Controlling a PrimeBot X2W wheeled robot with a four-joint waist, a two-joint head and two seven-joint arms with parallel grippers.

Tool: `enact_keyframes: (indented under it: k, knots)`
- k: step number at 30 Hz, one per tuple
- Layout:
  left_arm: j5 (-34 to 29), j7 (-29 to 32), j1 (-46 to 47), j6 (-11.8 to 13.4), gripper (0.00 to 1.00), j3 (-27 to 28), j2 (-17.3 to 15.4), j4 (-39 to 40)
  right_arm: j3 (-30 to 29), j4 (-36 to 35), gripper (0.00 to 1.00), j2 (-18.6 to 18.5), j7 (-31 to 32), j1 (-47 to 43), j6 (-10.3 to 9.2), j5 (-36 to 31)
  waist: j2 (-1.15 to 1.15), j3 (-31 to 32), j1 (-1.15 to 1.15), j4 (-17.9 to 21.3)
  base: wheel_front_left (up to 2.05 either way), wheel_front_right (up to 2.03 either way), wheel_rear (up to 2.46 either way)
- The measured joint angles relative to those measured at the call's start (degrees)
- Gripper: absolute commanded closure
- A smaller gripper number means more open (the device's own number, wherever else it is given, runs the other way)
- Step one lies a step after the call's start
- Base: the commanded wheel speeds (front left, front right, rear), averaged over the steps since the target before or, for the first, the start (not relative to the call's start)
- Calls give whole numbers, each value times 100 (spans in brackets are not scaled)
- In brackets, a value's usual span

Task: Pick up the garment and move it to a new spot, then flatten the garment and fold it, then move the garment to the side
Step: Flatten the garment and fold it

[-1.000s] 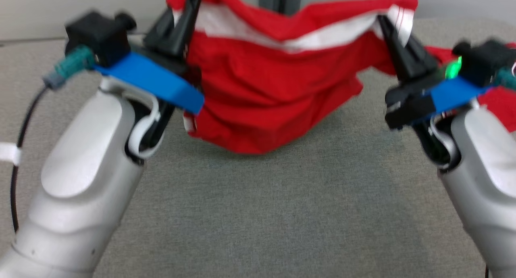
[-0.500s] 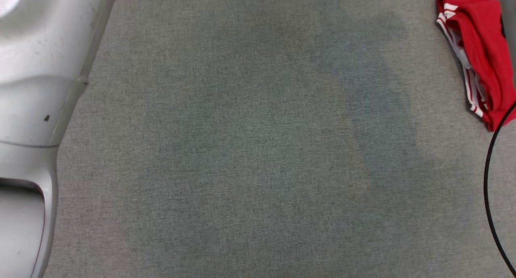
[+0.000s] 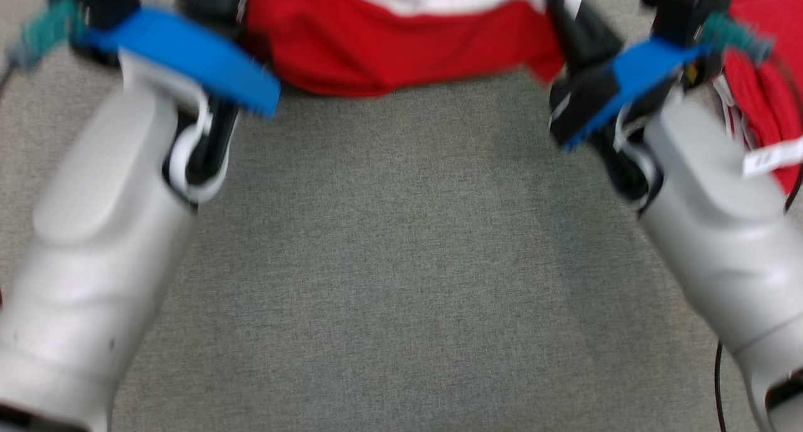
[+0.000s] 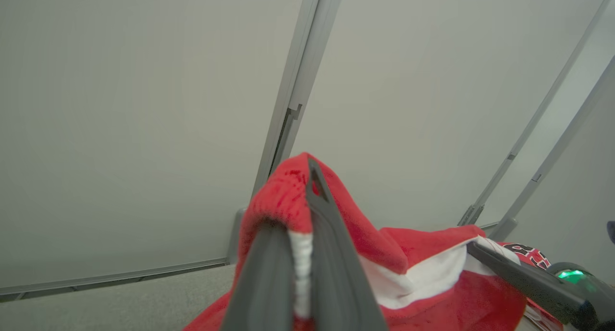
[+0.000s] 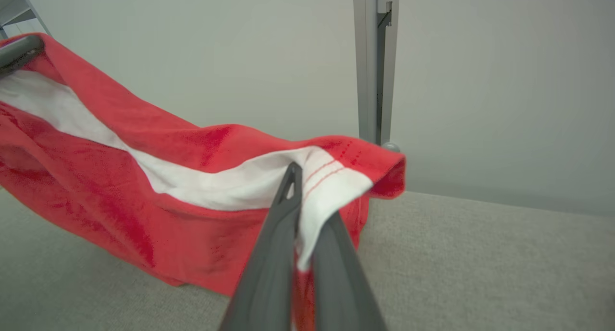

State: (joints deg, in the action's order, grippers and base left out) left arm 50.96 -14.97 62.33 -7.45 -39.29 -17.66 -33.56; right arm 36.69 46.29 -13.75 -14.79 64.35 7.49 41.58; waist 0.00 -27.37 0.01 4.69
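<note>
Left gripper [image 4: 295, 215]: you have it clamped on the garment's [image 3: 401, 49] red-and-white hem.
Right gripper [image 5: 302, 196]: you have it pinched on the white band.
Garment: slung between both grippers, sagging over the grey surface [image 3: 401, 263].

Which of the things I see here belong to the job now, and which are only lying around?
In the job:
- red garment, hanging in the air
- left tool and right tool, both shut on its white-banded edge

Lying about:
- second red garment, on the grey table beside the right arm
- grey post behind
</note>
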Motion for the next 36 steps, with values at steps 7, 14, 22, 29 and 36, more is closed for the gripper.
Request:
enact_keyframes:
  k: [7,14,22,29,36]
  knots:
    - [-588,-2,-2716,1,100,906,-200,1302,102,-1147,100,-278,-19,-1848,0,-145,0,446,-2,-34,0,0,0]
    - [-977,-2,-4381,1,100,1011,-191,1950,-24,-1986,100,-622,-20,-3551,0,-276,0,1057,-3,-201,0,0,0]
    - [-1147,-2,-5448,1,100,902,-177,2487,-528,-2930,100,-746,-23,-5108,0,-377,0,1550,-3,-342,0,0,0]
    - [-1180,-2,-5727,10,100,915,-202,2730,-1265,-3819,100,-738,100,-6011,0,-829,0,1621,-2,-394,0,0,0]
    - [-1228,-2,-5480,41,100,962,36,2627,-1801,-3977,100,-523,272,-5940,0,-1127,0,1550,-2,-399,0,0,0]
